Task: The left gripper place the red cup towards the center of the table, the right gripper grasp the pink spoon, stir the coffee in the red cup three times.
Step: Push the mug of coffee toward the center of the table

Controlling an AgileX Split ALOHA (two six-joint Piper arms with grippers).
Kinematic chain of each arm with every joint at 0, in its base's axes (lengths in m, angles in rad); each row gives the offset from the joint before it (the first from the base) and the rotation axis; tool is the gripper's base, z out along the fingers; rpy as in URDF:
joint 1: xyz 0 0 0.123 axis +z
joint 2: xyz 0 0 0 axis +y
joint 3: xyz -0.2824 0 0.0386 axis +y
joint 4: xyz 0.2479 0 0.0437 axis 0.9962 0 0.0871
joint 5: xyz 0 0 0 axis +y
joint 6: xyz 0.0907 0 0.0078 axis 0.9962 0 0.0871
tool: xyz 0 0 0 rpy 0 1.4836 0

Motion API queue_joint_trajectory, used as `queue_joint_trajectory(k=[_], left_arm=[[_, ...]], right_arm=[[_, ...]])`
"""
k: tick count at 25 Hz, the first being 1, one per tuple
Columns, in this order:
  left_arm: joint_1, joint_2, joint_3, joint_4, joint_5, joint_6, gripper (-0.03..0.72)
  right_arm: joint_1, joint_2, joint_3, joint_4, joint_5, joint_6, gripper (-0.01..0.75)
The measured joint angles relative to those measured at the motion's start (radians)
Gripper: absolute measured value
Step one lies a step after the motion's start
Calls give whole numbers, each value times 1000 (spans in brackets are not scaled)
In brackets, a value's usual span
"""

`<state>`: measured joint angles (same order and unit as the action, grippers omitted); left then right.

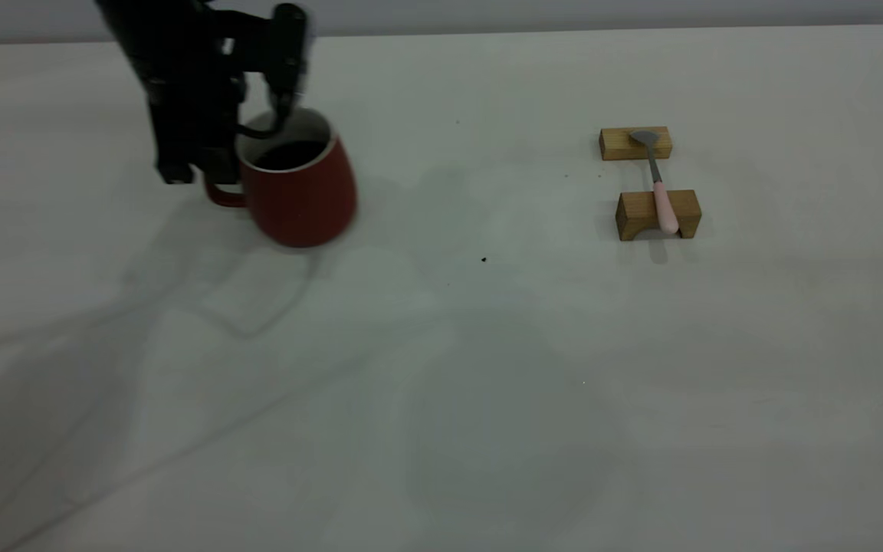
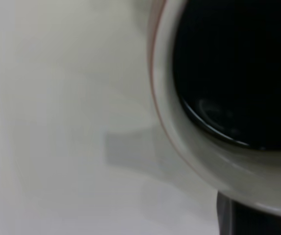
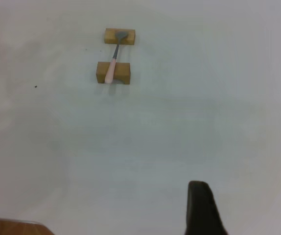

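The red cup [image 1: 303, 195] is at the table's [image 1: 441, 383] back left, tilted, with its loop handle toward my left gripper [image 1: 215, 178]. That gripper is shut on the cup at the handle side and hides most of the handle. Dark coffee [image 1: 288, 156] fills the cup. The left wrist view shows the cup's white rim [image 2: 179, 142] and the coffee [image 2: 238, 68] very close, with a dark part of the gripper [image 2: 248, 220] under the rim. The pink spoon [image 1: 660, 184] lies far to the right. My right gripper [image 3: 201, 208] hangs well away from the spoon [image 3: 113, 61].
The spoon rests across two tan wooden blocks, its grey bowl on the far block [image 1: 635, 143] and its pink handle on the near, notched block [image 1: 657, 215]. Bare tabletop lies between the cup and the blocks. A tiny dark speck [image 1: 484, 260] sits near the middle.
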<state>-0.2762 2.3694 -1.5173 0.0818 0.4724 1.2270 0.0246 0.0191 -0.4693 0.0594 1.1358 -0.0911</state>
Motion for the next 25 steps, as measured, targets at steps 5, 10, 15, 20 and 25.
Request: queue_joint_trajectory(k=[5, 10, 15, 20, 25], left_arm=[[-79, 8, -16, -1, 3, -65, 208], [-148, 8, -16, -2, -13, -111, 208], [-172, 8, -16, -6, -21, -155, 288], [-173, -3, -21, -6, -22, -174, 576], [-173, -105, -51, -6, 45, -359, 676]], right_arm=[[0, 0, 0, 0, 0, 0, 506], [0, 0, 0, 0, 0, 0, 506], [0, 0, 0, 0, 0, 0, 506], [0, 0, 0, 0, 0, 0, 506], [0, 0, 0, 0, 0, 0, 506]])
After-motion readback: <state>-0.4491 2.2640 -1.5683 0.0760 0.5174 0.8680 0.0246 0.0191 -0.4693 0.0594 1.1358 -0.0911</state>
